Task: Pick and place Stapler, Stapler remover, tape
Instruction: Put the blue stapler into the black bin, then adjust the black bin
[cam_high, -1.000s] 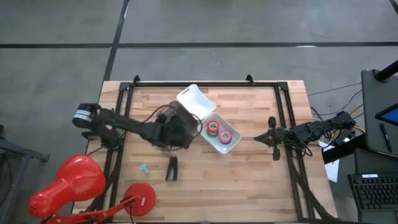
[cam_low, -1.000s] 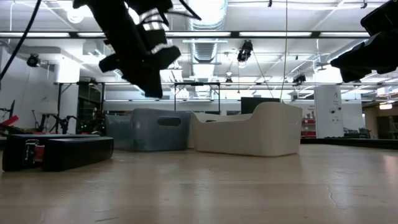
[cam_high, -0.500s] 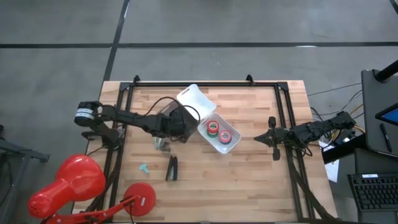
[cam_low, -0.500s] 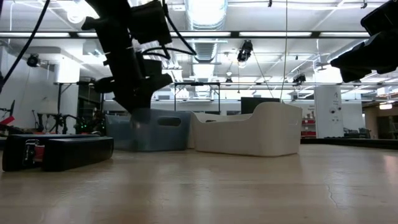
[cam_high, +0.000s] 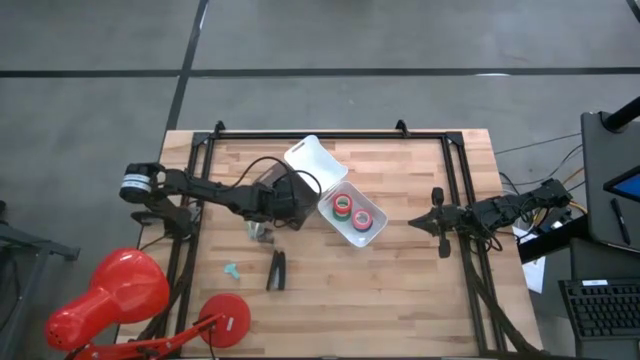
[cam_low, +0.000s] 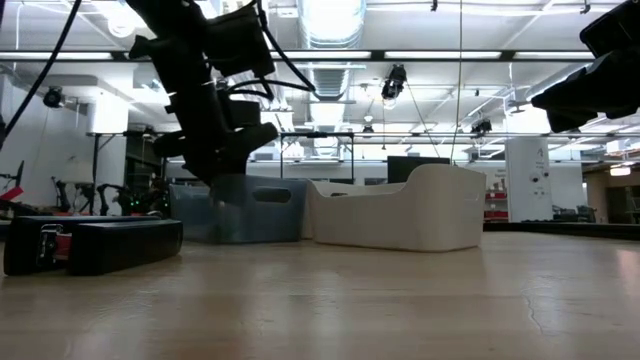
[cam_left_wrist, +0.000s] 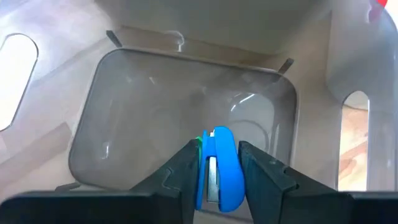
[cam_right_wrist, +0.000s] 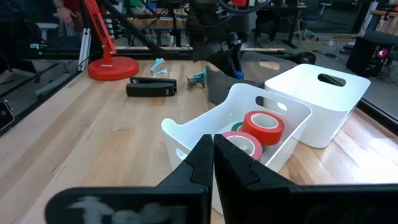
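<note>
On the wooden bench (cam_high: 400, 280), a red desk lamp (cam_high: 110, 295) sprawls over the front left corner, its round base (cam_high: 228, 318) resting on the wood near the front edge. Just beside that base lies the stapler (cam_high: 277, 270), flat on the bench toward the front edge, with a small teal item (cam_high: 232, 271) next to it on the lamp side. A black frame (cam_high: 330, 134) runs along the back edge and down both sides. Near the bench's middle stand two white bins: an empty one (cam_high: 313, 165) toward the back edge and, touching its corner, a second white bin (cam_high: 368, 232) holding the tape (cam_high: 344, 206), with red, green and pink rolls showing. A clear grey bin (cam_left_wrist: 186, 118) sits on the left of the white ones, mostly hidden from above by the left arm. The left gripper (cam_left_wrist: 214, 174) hangs over this clear bin, its fingers (cam_left_wrist: 264, 171) pinching a blue staple remover, with a sliver of green behind it; the bin below looks bare inside. The right gripper (cam_high: 437, 222) waits near the right edge, fingers pressed together, pointing toward the bin of tape.
</note>
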